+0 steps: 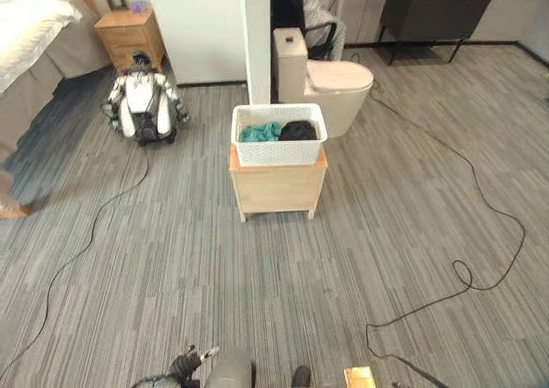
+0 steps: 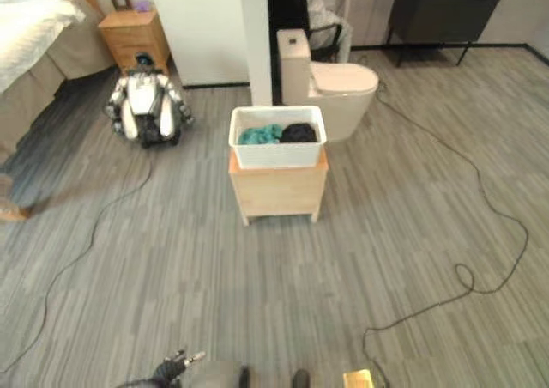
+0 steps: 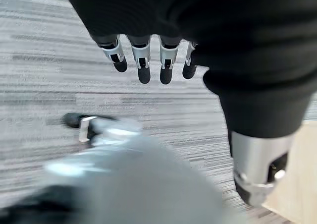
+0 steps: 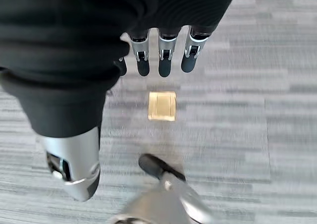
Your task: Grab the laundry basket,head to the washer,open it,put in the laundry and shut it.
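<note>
Still short of the basket, both hands empty.
Left hand [image 3: 148, 60] and right hand [image 4: 163, 55] hanging low with fingers straight and relaxed over bare floor [image 1: 171, 268]; laundry basket [image 1: 279, 136] at frame centre, on a small wooden worktop [image 1: 278, 186]. Best walked up square, then gripped at both side rims, level, so clothes [image 1: 280, 131] stay put.

One laundry basket [image 1: 279, 135]; two garments inside; one wooden stand [image 1: 278, 189]; one toilet [image 1: 326, 81]; one nightstand [image 1: 129, 36]
</note>
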